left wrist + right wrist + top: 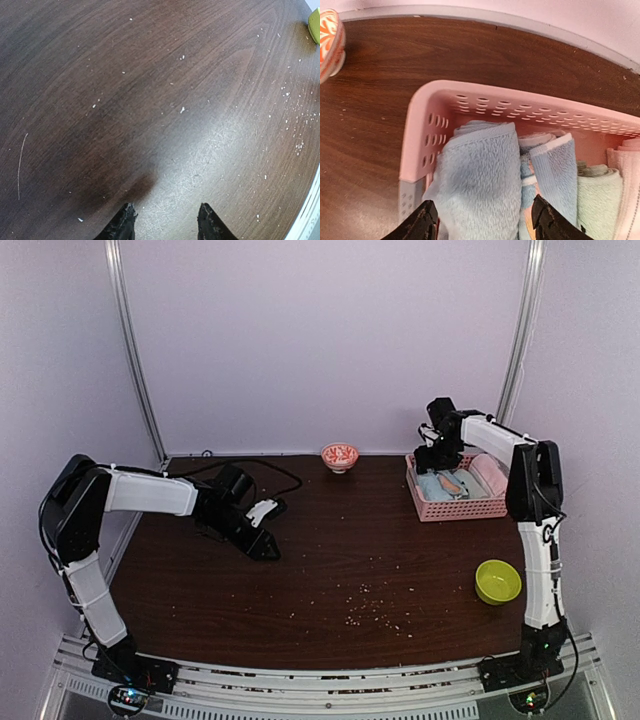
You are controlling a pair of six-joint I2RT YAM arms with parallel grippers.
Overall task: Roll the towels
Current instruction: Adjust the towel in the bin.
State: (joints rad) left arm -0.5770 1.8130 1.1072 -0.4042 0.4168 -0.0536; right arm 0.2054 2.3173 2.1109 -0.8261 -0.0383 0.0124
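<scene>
A plain light-blue towel lies rolled at the left end of the pink lattice basket. Next to it lies a blue towel with white and orange marks. The towels show as a blue patch in the top view. My right gripper is open above the basket, its fingers either side of the plain towel, holding nothing. It hangs over the basket's left end. My left gripper is open and empty just above bare table, at the table's left.
A pale green towel and a pink one lie rolled further right in the basket. A lime-green bowl stands at the front right. An orange-patterned bowl stands at the back middle. White crumbs dot the brown table.
</scene>
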